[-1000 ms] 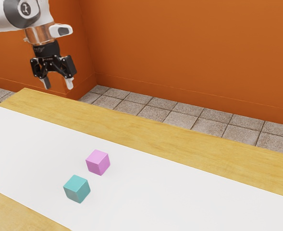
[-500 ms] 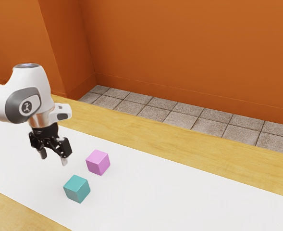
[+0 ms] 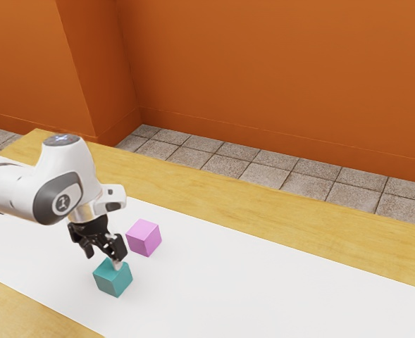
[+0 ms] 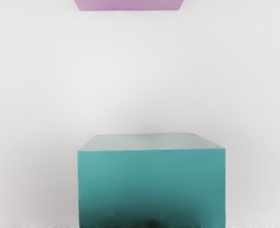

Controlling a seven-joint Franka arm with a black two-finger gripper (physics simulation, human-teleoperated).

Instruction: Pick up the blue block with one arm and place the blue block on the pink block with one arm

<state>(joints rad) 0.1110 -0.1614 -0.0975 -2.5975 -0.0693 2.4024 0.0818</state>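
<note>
**Lining up the grab on the blue block – notes**

Exterior view first: the gripper (image 3: 103,259) hangs right over the blue block (image 3: 113,279) (more teal tbh), jaws spread apart and holding nothing afaict. One tip looks about level w/ the block's top face. The blue block sits flat on the white mat (image 3: 263,282), and the pink block (image 3: 144,237) is near it, toward the wall, w/ a clear gap between them.

IMO the step in hand is the descent for the grasp. To do it well: stay centred, get one jaw down each side of the cube, don't land a tip on the top face, and go low enough to pinch the side faces before closing. Watch the pink one, a wide jaw could nudge it.

The mat lies on a wooden table (image 3: 277,211), w/ a grey tiled floor (image 3: 299,176) and orange walls (image 3: 277,70) behind it.

Wrist view: the blue block (image 4: 151,185) is just under the hand, square-on and roughly centred, good sign for alignment. The pink block (image 4: 129,4) shows past it across bare white mat (image 4: 140,71), so it's a short hop once lifted
</note>
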